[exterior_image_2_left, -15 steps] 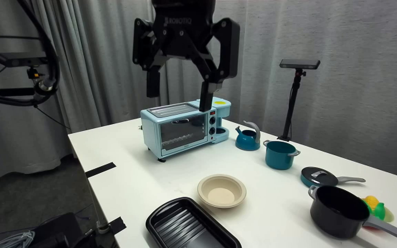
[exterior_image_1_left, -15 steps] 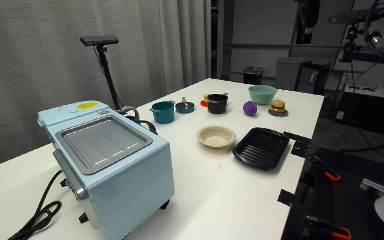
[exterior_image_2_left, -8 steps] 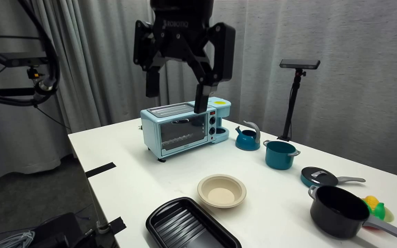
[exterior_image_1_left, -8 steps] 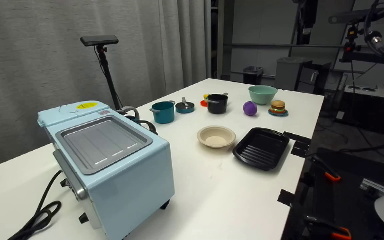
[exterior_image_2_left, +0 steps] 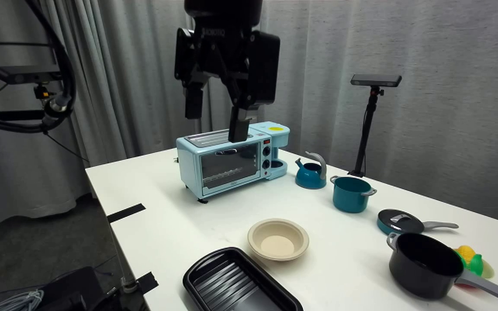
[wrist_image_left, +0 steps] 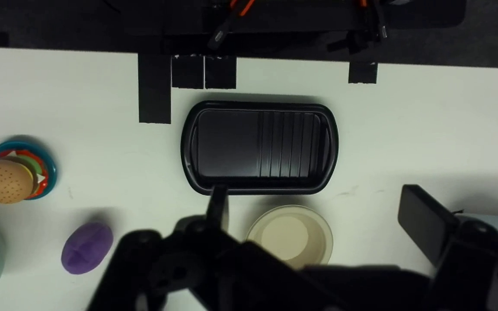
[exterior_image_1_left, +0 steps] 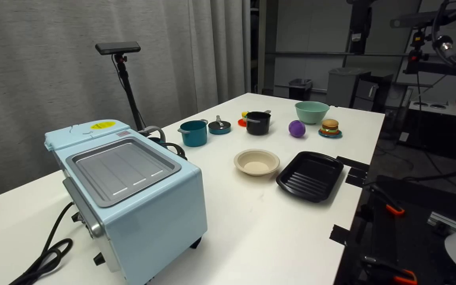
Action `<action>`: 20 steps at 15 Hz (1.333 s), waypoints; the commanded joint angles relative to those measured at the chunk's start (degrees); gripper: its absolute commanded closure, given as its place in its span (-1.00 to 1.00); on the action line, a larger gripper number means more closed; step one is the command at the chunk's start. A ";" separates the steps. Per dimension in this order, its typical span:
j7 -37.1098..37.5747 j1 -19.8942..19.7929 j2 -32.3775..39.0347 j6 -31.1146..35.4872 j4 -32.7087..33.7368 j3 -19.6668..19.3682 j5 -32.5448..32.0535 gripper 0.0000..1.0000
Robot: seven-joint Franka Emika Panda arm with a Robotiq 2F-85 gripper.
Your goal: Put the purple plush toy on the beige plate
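The purple plush toy (exterior_image_1_left: 297,128) is a small rounded lump on the white table, between the black pot and the burger. It also shows in the wrist view (wrist_image_left: 87,248), to the left of the jaws. It is out of view in an exterior view. The beige plate (exterior_image_1_left: 257,162) is a round shallow dish with a raised rim, with nothing in it. It also shows in an exterior view (exterior_image_2_left: 278,239) and, partly hidden by a finger, in the wrist view (wrist_image_left: 292,229). My gripper (exterior_image_2_left: 216,114) is open and empty, high above the table; its jaws also show in the wrist view (wrist_image_left: 314,207).
A black ribbed tray (exterior_image_1_left: 311,176) lies beside the plate. A burger on a teal saucer (exterior_image_1_left: 330,128) and a mint bowl (exterior_image_1_left: 311,112) stand near the toy. A black pot (exterior_image_1_left: 258,123), teal pot (exterior_image_1_left: 194,133), lidded pan (exterior_image_1_left: 219,126) and blue toaster oven (exterior_image_1_left: 164,202) are on the table.
My gripper has moved left and slightly turned in an exterior view, and has barely moved in the view with the toy. It stays open. The objects on the table have not moved.
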 commanded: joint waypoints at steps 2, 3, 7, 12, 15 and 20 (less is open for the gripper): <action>8.85 -3.40 6.89 -2.03 12.48 2.21 0.47 -1.00; 11.18 -3.95 7.92 -2.15 15.41 2.54 0.40 -1.00; 9.93 -3.76 6.49 -0.32 13.48 2.39 0.16 -1.00; 10.25 -3.82 7.53 -0.33 13.90 2.44 0.14 -1.00; 9.87 -3.99 9.73 1.23 14.41 1.66 0.32 -1.00; 9.93 -6.21 17.57 11.60 12.30 -0.91 0.23 -1.00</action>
